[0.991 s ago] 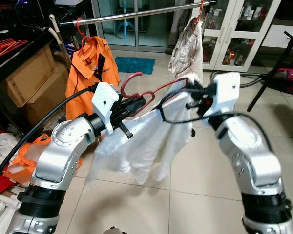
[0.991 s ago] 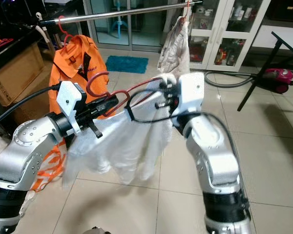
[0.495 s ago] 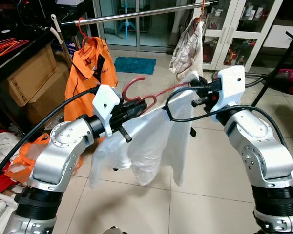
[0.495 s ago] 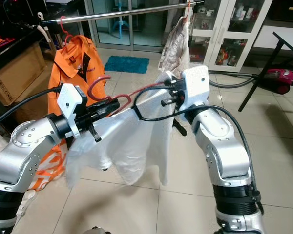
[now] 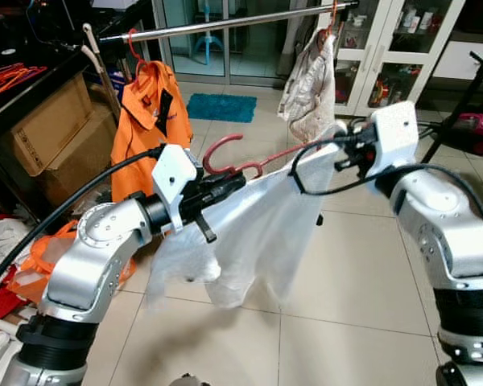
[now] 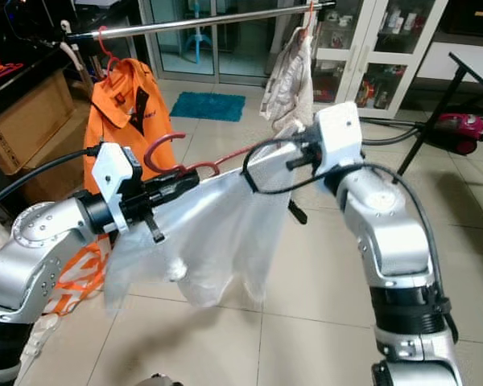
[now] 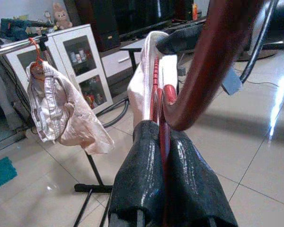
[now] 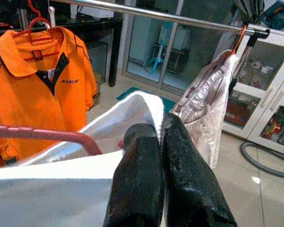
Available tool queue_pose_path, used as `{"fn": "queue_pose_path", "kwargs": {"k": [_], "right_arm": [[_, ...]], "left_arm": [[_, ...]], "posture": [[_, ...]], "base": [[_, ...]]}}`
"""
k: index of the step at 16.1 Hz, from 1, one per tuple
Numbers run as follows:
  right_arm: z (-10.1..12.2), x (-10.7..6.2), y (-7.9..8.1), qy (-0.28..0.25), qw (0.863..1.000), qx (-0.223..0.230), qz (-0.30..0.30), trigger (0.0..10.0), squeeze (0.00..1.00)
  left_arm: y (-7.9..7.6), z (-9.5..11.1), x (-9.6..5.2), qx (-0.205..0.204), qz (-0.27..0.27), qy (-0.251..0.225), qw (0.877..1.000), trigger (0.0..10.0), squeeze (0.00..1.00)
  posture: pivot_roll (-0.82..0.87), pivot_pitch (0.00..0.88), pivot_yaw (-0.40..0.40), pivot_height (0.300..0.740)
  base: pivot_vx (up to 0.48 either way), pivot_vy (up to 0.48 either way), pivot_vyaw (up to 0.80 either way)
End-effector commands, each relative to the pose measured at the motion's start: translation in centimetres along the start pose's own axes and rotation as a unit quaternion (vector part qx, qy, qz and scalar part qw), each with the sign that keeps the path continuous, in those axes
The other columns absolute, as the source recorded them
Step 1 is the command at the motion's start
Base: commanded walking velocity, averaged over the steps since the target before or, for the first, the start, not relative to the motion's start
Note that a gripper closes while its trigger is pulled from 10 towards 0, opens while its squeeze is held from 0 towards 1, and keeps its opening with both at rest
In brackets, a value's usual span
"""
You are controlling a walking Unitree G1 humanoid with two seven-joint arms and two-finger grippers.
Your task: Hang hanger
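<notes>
A red hanger (image 5: 225,149) carries a white garment (image 5: 253,233) and is held out before me at chest height. My left gripper (image 5: 229,182) is shut on the hanger just below its hook; in the left wrist view the fingers (image 7: 142,179) pinch the red hanger (image 7: 213,56). My right gripper (image 5: 340,146) is shut on the white garment at the hanger's far end, and in the right wrist view this gripper (image 8: 161,130) clamps the white cloth (image 8: 75,189) beside the red bar (image 8: 42,134). The metal rail (image 5: 225,22) runs above and behind.
An orange shirt (image 5: 149,104) hangs on the rail at the left, a pale garment (image 5: 310,80) at the right. Cardboard boxes (image 5: 48,129) stand left. A glass cabinet (image 5: 386,48) and a black stand leg (image 5: 447,112) are at the back right.
My right gripper has swung out to the right, pulling the white garment's edge along the hanger. The left gripper has kept its hold and moved slightly.
</notes>
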State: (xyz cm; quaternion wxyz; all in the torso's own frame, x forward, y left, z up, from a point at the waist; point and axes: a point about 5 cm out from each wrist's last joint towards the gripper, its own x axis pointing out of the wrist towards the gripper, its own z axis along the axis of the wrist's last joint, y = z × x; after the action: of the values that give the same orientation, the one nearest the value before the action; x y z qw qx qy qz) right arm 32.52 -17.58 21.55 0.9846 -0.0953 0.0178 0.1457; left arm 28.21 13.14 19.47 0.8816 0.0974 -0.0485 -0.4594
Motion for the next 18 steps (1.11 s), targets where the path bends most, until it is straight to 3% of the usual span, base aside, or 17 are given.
{"fn": "queue_pose_path", "kwargs": {"k": [1,5,9,12,14,18], "right_arm": [[0.5,-0.1,-1.4,-0.001,1.000,-0.006,-0.025,10.0,0.00],[0.2,-0.1,-1.8,0.004,1.000,-0.007,-0.028,10.0,0.00],[0.1,-0.4,-2.3,0.006,0.999,-0.004,-0.035,10.0,0.00],[0.0,-0.6,-2.5,0.006,0.999,0.002,-0.039,10.0,0.00],[-0.1,-0.6,-2.4,0.009,0.999,0.005,-0.034,10.0,0.00],[-1.2,-0.5,0.4,0.023,1.000,0.018,0.009,10.0,0.00]], "left_arm": [[0.1,0.3,-0.5,0.004,-0.001,-0.002,1.000,10.0,0.00],[0.4,0.8,-1.1,0.006,-0.001,-0.011,1.000,10.0,0.00],[1.7,2.4,-2.0,-0.009,0.030,-0.058,0.998,10.0,0.00],[1.6,3.1,-2.7,-0.004,0.010,-0.063,0.998,10.0,0.00],[1.4,3.6,-2.6,-0.008,-0.003,-0.077,0.997,10.0,0.00],[2.6,5.7,-0.4,-0.035,0.062,-0.168,0.983,10.0,0.00]], "posture": [[-0.04,0.000,0.013,0.740],[-0.04,0.000,0.013,0.740],[-0.04,0.000,0.014,0.740],[-0.04,0.000,0.013,0.740],[-0.04,0.000,0.013,0.740],[-0.03,0.000,0.015,0.740]], "base": [[0.000,0.000,0.00],[0.000,0.000,0.00],[0.000,0.000,0.00],[0.000,0.000,0.00],[0.000,0.000,0.00],[0.000,0.000,0.00]]}}
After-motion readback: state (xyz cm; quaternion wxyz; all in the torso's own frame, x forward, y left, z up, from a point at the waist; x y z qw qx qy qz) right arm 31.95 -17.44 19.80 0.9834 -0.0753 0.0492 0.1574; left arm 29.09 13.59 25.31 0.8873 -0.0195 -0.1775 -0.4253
